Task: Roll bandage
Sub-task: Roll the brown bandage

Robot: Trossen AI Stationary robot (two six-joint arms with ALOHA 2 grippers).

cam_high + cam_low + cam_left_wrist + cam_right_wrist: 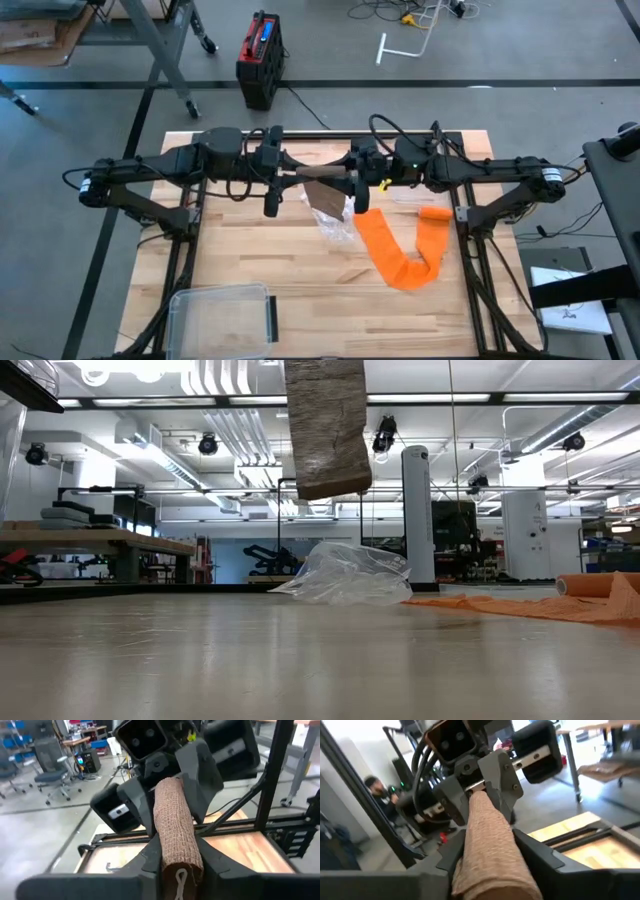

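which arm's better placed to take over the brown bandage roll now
Left, probably. In its wrist view the left gripper has the brown woven bandage roll between its fingers, while the right gripper looks looser around the other end.

Two dark, near-black jointed arms make up the robot: the left arm (170,165) and the right arm (490,172), each built of chunky rounded motor housings linked by slimmer struts. Black cables loop loosely over the housings near each wrist. A small silvery disc caps the outermost joint of each arm. The left gripper (487,780) has angular, matte grey-black fingers below a boxy camera block with two round lenses on a black face edged in copper-brown. The right gripper (172,777) has the same faceted fingers and camera block, with a small yellow tag beside it.
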